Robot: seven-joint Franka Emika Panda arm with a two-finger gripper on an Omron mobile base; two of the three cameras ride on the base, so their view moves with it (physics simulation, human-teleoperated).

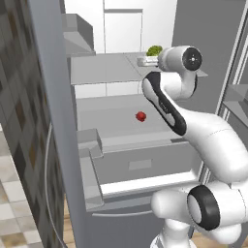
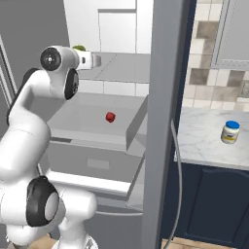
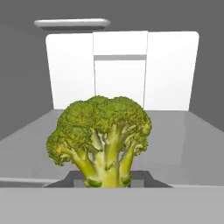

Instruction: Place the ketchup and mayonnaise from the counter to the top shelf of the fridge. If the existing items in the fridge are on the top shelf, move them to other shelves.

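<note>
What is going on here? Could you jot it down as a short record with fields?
Place: open fridge beside a kitchen counter
Arm: reaching onto the top shelf
Fingers: at the base of the broccoli, apparently closed on its stalk
Shelf below: small red item, possibly a tomato
On counter: mayonnaise jar, blue lid, upright
Likely aim: moving the broccoli off the top shelf

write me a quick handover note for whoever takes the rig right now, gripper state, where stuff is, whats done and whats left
Gripper: at the fridge's top shelf, right at the broccoli; fingertips hidden, so a grasp cannot be confirmed.
Broccoli: on the top shelf.
Small red item: on the shelf below.
Mayonnaise: on the counter right of the fridge.
Done: fridge open, arm reached in.
Left: move the broccoli to a lower shelf, then shelve mayonnaise and ketchup on top.
</note>
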